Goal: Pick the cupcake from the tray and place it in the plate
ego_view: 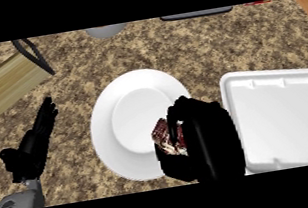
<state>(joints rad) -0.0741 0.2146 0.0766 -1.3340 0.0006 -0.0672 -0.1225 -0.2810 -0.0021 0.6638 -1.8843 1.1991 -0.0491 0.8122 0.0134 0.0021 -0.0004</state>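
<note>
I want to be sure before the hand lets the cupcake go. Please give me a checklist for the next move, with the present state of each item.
1. Cupcake held by the right hand: ok, the fingers curl round it.
2. Cupcake over the plate: ok, it shows above the plate's right part, near the rim.
3. Cupcake touching the plate: cannot tell, the height does not show from above.
4. Plate's middle free: ok, nothing lies on it.
5. Cupcake out of the tray: ok, the tray shows no cupcake.
6. Left hand out of the way: ok, it rests open, left of the plate.
</note>
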